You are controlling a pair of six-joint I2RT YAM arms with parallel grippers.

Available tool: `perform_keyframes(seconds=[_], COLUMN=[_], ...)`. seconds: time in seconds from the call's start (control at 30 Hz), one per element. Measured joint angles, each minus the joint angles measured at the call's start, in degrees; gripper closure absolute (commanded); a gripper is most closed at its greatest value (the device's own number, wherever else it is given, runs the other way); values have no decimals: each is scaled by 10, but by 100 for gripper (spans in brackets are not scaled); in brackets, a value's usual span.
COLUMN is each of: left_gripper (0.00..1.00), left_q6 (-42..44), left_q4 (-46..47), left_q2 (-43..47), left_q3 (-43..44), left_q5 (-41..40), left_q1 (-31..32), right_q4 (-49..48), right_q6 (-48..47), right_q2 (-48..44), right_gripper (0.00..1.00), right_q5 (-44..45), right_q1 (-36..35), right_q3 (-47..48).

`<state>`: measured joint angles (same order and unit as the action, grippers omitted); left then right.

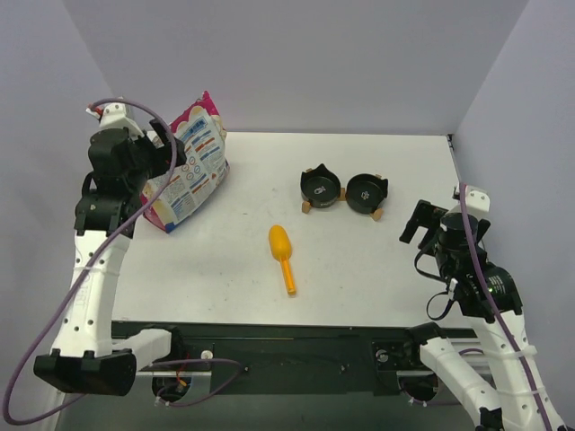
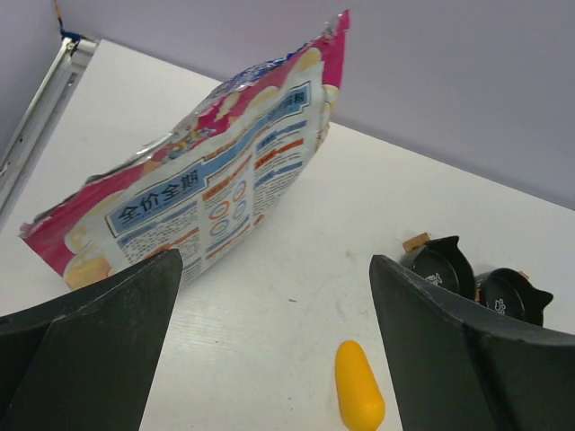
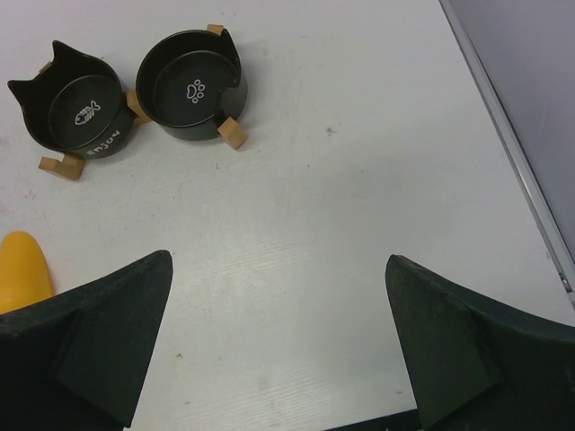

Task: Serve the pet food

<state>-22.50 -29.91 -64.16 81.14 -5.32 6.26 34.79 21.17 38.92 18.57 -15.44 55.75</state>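
Observation:
The pet food bag (image 1: 190, 166), magenta-edged with a white-and-blue printed back, stands leaning at the table's back left; it also shows in the left wrist view (image 2: 207, 189). No kibble is visible. My left gripper (image 1: 166, 139) is open and empty, raised just left of the bag, its fingers (image 2: 108, 332) wide apart. My right gripper (image 1: 420, 223) is open and empty at the right, near the two black bowls (image 1: 322, 188) (image 1: 366, 192). The bowls look empty in the right wrist view (image 3: 85, 108) (image 3: 190, 85). The yellow-orange scoop (image 1: 282, 255) lies on the table's middle.
The white table (image 1: 359, 260) is walled by grey panels at the back and sides. A metal rail runs along the right edge (image 3: 512, 144). The scoop's tip shows in both wrist views (image 2: 359, 395) (image 3: 20, 269).

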Motion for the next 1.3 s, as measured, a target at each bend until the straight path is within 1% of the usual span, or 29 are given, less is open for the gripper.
perform_keyframes(seconds=[0.17, 0.27, 0.33, 0.43, 0.5, 0.63, 0.77, 0.83, 0.93, 0.97, 1.03, 1.13, 1.17, 1.3], left_gripper=[3, 3, 3, 3, 3, 3, 4, 7, 11, 16, 23, 23, 21, 17], left_q6=[-6, -6, -6, -3, -1, 1, 17, 31, 53, 64, 83, 108, 113, 115], left_q4=[-38, -42, -42, -42, -42, -34, -29, -33, -53, -58, -66, -79, -82, -81], left_q2=[-71, -118, -144, -177, -196, -227, -249, -265, -303, -315, -332, -336, -334, -327], left_q3=[64, 108, 121, 129, 129, 125, 115, 118, 148, 160, 177, 181, 180, 177], left_q5=[32, 51, 76, 108, 132, 174, 178, 175, 166, 158, 133, 89, 77, 64], left_q1=[-76, -129, -161, -189, -195, -190, -179, -171, -146, -135, -106, -61, -49, -32], right_q4=[2, 2, 3, 3, 3, 4, 11, 20, 35, 39, 42, 45, 48, 56], right_q6=[0, 0, -1, -2, 0, 0, -1, -1, -3, -4, -6, -10, -11, -17], right_q2=[16, 24, 31, 49, 65, 97, 108, 109, 111, 112, 110, 102, 98, 87], right_gripper=[0, 0, 0, 0, 0, 0, 0, 0, 0, 0, 0, 0, 0, 0], right_q5=[-26, -46, -57, -79, -95, -117, -127, -129, -129, -129, -129, -128, -128, -129], right_q1=[0, -1, -3, -6, -7, -9, -16, -15, -15, -15, -16, -15, -15, -16], right_q3=[7, 13, 18, 33, 45, 70, 72, 74, 85, 92, 98, 100, 100, 100])
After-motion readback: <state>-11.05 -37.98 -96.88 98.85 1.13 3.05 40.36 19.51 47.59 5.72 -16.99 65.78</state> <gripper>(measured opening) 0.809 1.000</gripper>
